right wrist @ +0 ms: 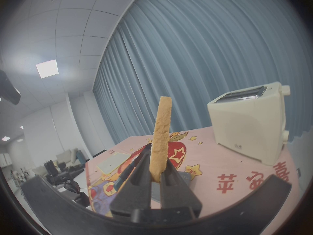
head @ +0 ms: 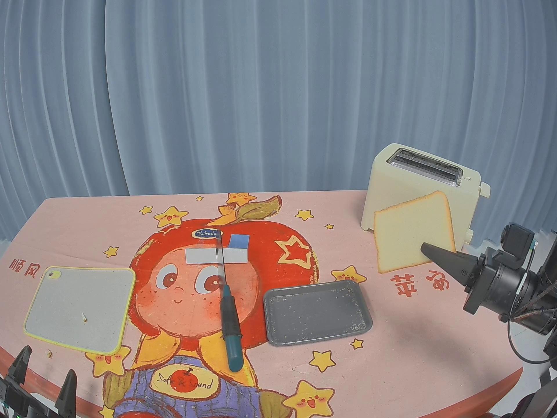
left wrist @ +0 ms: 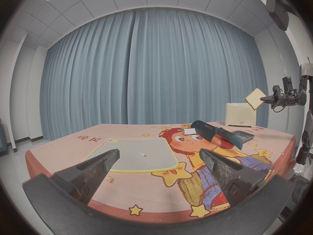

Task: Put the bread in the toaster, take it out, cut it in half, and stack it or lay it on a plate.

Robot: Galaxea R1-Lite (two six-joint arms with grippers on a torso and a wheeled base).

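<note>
My right gripper (head: 432,249) is shut on a slice of bread (head: 412,233), holding it upright in the air in front of the cream toaster (head: 426,193) at the table's far right. In the right wrist view the bread (right wrist: 161,137) stands edge-on between the fingers (right wrist: 138,177), with the toaster (right wrist: 251,121) beyond it. My left gripper (left wrist: 159,162) hangs open and empty at the table's near left corner, just in front of the yellow-rimmed cutting board (head: 78,309). A knife (head: 229,303) with a teal handle lies mid-table beside a grey tray plate (head: 316,312).
The cutting board (left wrist: 137,154) carries a small crumb, and another crumb lies on the cloth near its front edge. White and blue paper strips (head: 223,251) lie under the knife blade. A blue curtain hangs behind the table.
</note>
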